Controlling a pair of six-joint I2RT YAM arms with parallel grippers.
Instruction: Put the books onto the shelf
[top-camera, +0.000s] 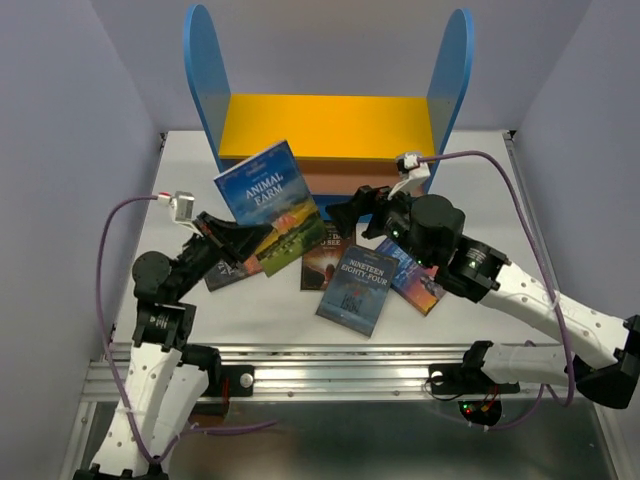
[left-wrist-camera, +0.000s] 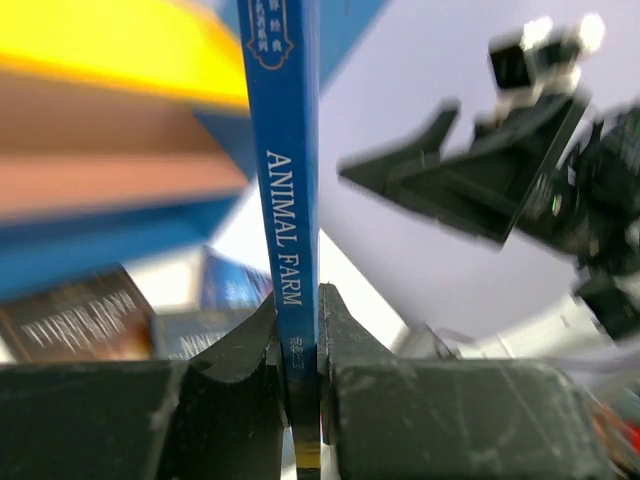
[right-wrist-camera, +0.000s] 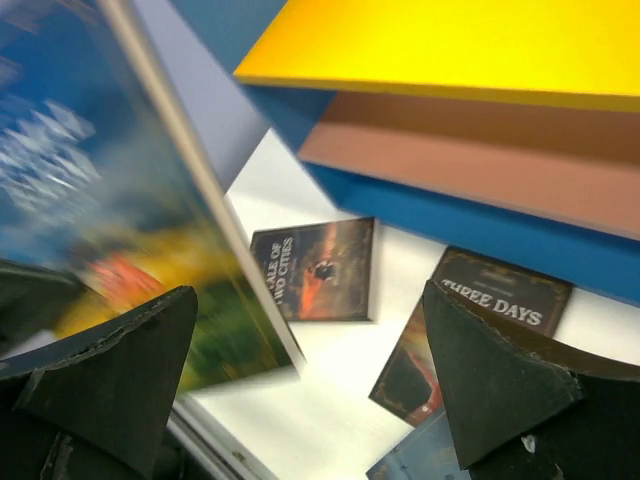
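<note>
Fig. White table (top-camera: 480, 200) enclosed by pale lavender walls, with one shelf (top-camera: 325, 125) standing at its far end. The shelf has two blue round-topped side panels, one yellow upper board and one brown lower board. No book is on it.

Five books are visible. One, Animal Farm (top-camera: 268, 190), is raised off the table in front of the shelf. Its spine edge is clamped between the closed fingers of the left gripper (left-wrist-camera: 300, 320), with the spine upright in the left wrist view.

Four books lie flat on the table:
- Three Days (top-camera: 325, 250)
- Nineteen Eighty-Four (top-camera: 352, 288)
- a blue-and-orange paperback (top-camera: 415, 280), partly under the right arm, title unreadable
- A Tale of Two Cities (right-wrist-camera: 318, 270), partly under the left arm

The right gripper (top-camera: 350, 212) hangs just beside the raised book, its jaws spread wide and holding nothing.
</note>
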